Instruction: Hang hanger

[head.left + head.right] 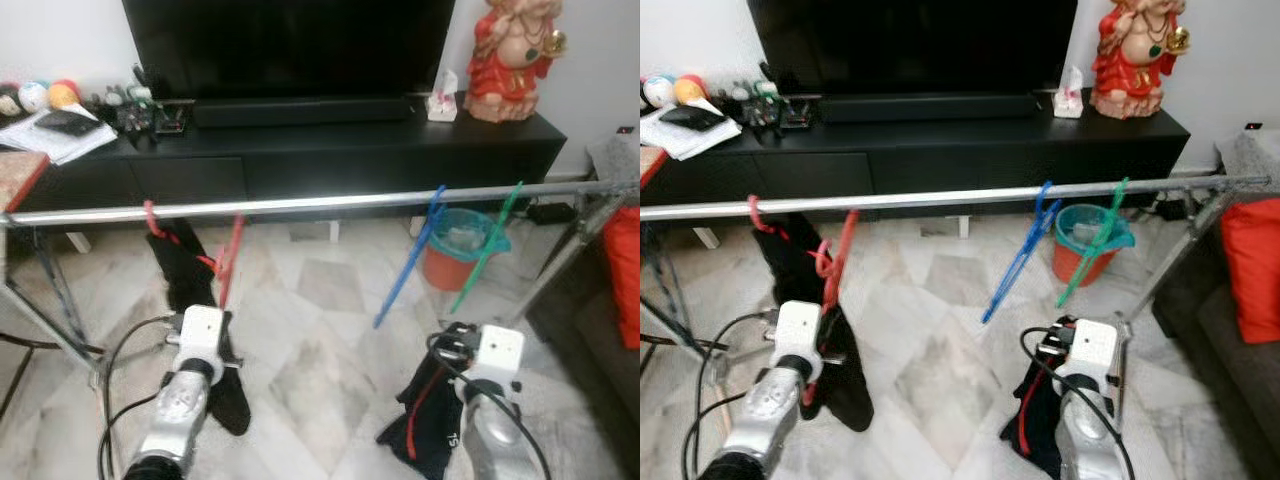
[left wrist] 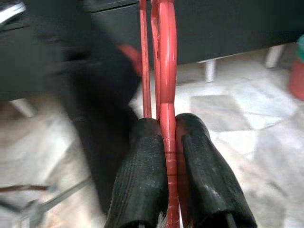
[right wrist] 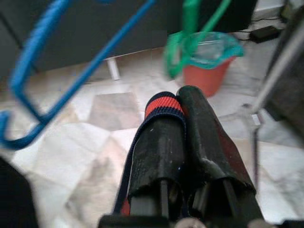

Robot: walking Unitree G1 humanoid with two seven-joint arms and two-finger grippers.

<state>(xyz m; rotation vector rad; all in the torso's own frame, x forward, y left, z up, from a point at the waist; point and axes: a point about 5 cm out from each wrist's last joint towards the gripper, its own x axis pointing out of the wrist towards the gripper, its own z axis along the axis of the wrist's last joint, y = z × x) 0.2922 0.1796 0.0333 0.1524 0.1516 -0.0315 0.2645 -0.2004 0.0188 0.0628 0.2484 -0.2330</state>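
Red hanger (image 2: 166,85) being clamped in left gripper (image 2: 166,180) fingers, nearing rail (image 1: 320,203); right gripper (image 3: 183,142) pinching dark garment (image 1: 425,420)

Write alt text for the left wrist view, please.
The left tool is shut on a red hanger, which runs straight up between its two black fingers. Behind are a dark cloth, a black cabinet and a marble floor.
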